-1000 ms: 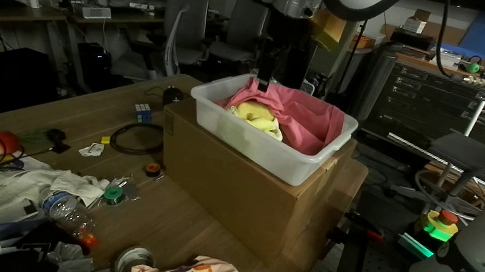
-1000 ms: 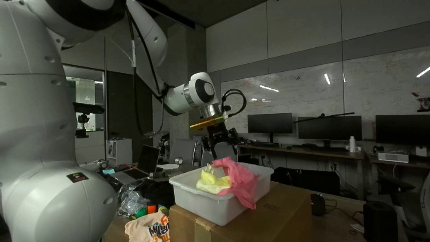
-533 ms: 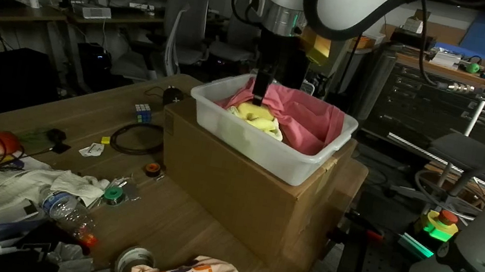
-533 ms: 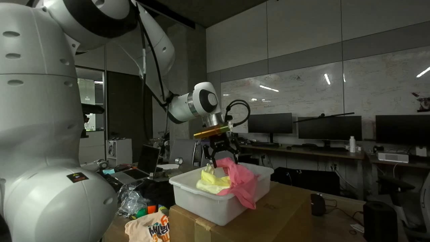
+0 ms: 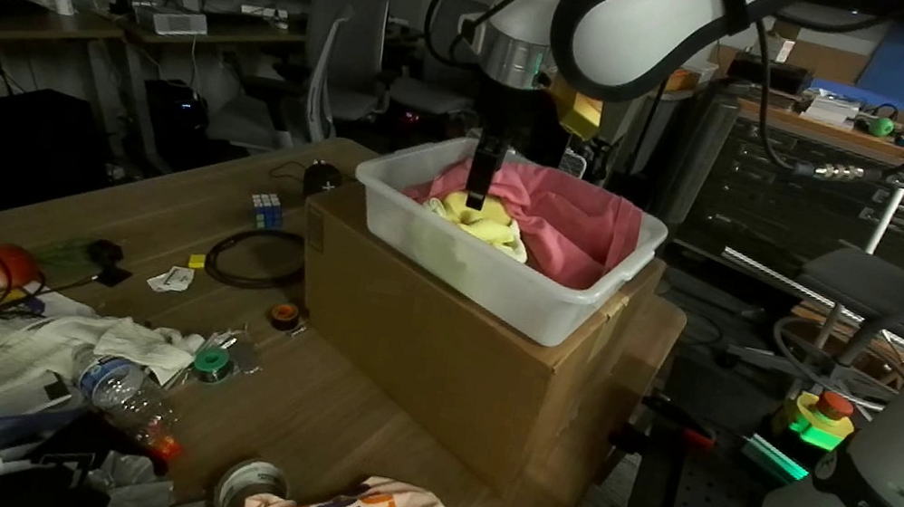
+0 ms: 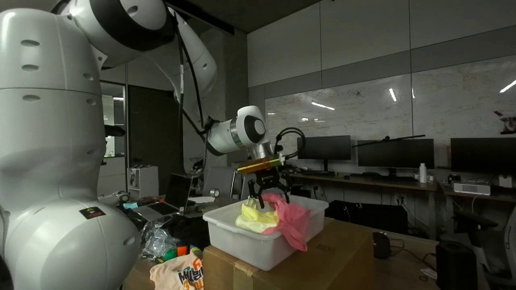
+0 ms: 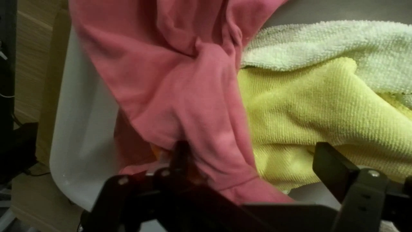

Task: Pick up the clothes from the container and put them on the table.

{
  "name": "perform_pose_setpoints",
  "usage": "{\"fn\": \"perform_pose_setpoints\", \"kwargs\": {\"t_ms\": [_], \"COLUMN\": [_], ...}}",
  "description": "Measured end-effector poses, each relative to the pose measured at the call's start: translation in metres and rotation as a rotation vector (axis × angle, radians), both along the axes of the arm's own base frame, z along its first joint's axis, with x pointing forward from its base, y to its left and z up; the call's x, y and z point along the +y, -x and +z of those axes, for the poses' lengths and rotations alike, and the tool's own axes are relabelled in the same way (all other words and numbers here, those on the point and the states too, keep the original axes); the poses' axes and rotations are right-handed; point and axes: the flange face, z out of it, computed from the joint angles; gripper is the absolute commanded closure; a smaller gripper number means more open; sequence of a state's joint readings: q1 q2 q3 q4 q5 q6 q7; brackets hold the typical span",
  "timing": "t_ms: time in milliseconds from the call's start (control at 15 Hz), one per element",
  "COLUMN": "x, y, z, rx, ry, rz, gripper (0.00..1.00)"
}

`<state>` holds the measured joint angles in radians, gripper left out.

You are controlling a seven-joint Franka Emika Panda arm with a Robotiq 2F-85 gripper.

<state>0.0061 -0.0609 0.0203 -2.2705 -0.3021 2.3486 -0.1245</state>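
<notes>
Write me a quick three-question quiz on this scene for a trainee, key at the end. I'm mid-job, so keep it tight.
1. Multiple choice: what does the container stand on?
A) a laptop
B) a cardboard box
C) a chair

2. True or false: in the wrist view, the gripper is open.

3. Short answer: in an exterior view, which colour of cloth hangs over the rim of the container?

Key:
1. B
2. True; its jaws stand well apart.
3. Pink; the pink cloth drapes over the rim and down the outside.
</notes>
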Motion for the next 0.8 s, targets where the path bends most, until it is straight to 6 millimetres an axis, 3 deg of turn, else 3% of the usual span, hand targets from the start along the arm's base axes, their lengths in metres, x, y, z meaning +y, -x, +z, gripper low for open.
{"fn": "perform_pose_setpoints", "kwargs": {"t_ms": [67,400,667,800], "x": [-0.003,-0.016,-0.019,-0.019], "y": [0.000,-0.001,-0.001,-0.001], "z": [-0.002,-0.008,-0.008,-0.009], "rx": [0.004,0.011,0.006,0.003], "ry": [0.003,0.003,-0.004,-0.010], "rz": [-0.004,-0.030,-0.047,-0.055], "gripper": [0.17,0.58,0.87,0.95]}}
